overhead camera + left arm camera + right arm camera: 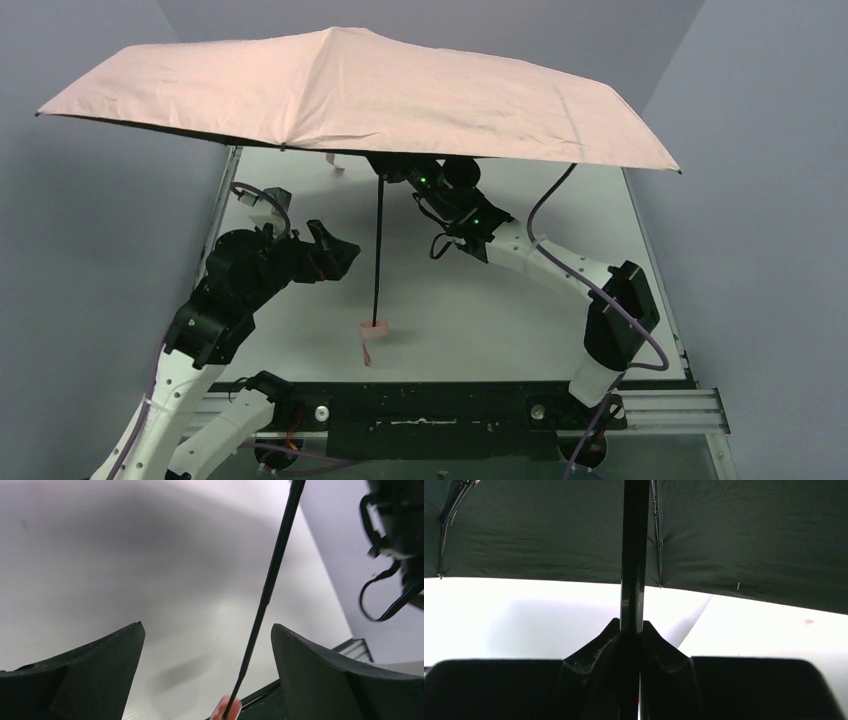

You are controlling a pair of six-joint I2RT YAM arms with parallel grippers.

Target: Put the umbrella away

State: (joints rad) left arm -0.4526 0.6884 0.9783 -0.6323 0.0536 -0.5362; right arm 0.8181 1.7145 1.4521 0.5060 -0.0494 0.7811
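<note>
The umbrella [350, 90] stands open, its pale pink canopy spread over the back of the table. Its thin black shaft [378, 250] runs down to the small pink handle [373, 329], which hangs above the table with its pink strap. My right gripper [392, 172] is shut on the upper shaft [633, 555] just under the canopy, whose dark underside [749, 540] fills the upper part of the right wrist view. My left gripper [338, 252] is open, left of the lower shaft. In the left wrist view the shaft [272, 575] passes between the fingers [320, 665], nearer the right one, without touching.
The white table [480, 320] has a black frame rail along its near edge [430, 410]. Grey walls close in on the left, right and back. A purple cable [560, 250] loops along the right arm. The canopy overhangs both table sides.
</note>
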